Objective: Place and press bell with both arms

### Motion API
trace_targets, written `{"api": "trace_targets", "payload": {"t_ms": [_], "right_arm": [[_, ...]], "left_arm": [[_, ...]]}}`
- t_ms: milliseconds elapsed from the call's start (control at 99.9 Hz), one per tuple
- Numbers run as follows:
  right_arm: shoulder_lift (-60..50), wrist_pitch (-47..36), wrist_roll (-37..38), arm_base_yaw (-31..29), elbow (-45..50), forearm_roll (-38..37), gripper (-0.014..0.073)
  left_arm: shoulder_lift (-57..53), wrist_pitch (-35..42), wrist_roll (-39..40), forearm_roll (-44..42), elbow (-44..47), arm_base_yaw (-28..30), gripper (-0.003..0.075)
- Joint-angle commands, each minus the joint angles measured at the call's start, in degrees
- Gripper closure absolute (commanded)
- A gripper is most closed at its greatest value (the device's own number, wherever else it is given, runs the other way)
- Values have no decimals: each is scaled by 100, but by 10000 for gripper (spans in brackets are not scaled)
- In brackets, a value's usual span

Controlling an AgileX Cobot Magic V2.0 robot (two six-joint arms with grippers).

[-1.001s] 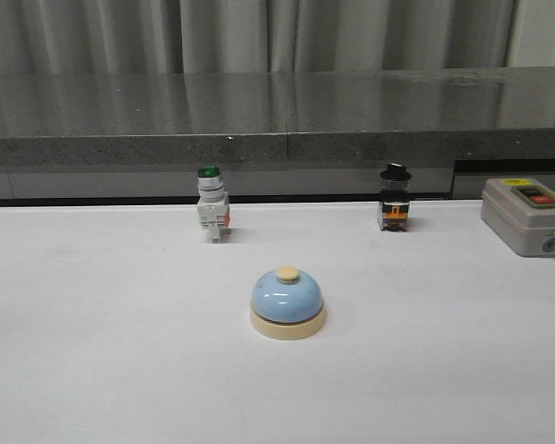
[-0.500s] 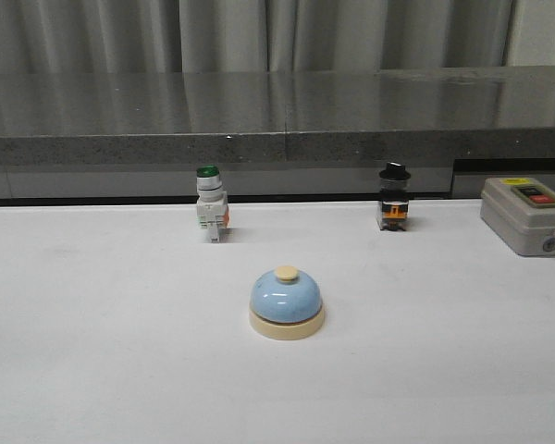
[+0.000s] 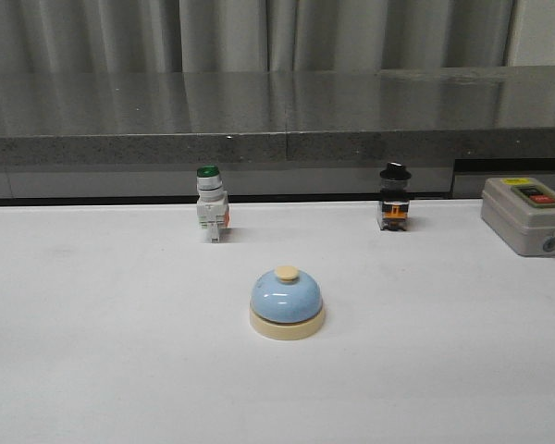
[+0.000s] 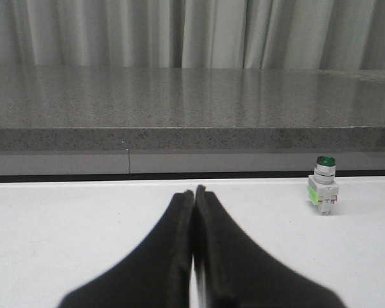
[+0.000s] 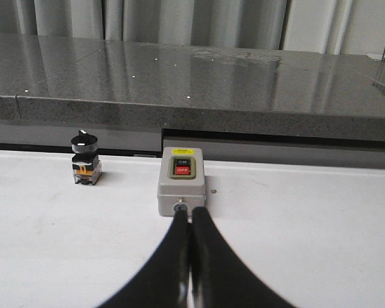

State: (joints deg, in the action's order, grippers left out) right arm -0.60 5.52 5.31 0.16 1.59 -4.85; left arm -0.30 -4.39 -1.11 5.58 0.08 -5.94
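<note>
The light-blue dome bell (image 3: 287,303) with cream base and cream knob stands upright on the white table, near the middle of the front view. Neither arm shows in the front view. The bell is out of both wrist views. My left gripper (image 4: 194,191) is shut and empty, its black fingers pressed together over bare table. My right gripper (image 5: 190,213) is shut and empty, its tips just short of the grey button box (image 5: 182,178).
A green-capped white push-button switch (image 3: 211,203) stands behind the bell to the left; it also shows in the left wrist view (image 4: 323,186). A black-knobbed switch (image 3: 394,198) stands back right. The grey box (image 3: 527,215) sits at the far right. A dark stone ledge (image 3: 277,120) runs along the back.
</note>
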Motion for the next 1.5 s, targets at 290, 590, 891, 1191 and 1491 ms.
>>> {"api": "trace_targets", "payload": {"t_ms": [290, 590, 891, 1191, 1491], "right_arm": [[-49, -552, -12, -20, -8, -46, 661], [-32, -1245, -7, -20, -150, 60, 661], [940, -1123, -7, -16, -788, 60, 661], [2642, -1130, -6, 251, -1783, 74, 661], [4400, -499, -6, 613, -2892, 100, 661]], "left_arm": [[-201, 508, 21, 0, 123, 3, 739], [-201, 508, 21, 0, 123, 3, 739], [-201, 508, 21, 0, 123, 3, 739], [-201, 508, 21, 0, 123, 3, 739], [-201, 508, 21, 0, 123, 3, 739]]}}
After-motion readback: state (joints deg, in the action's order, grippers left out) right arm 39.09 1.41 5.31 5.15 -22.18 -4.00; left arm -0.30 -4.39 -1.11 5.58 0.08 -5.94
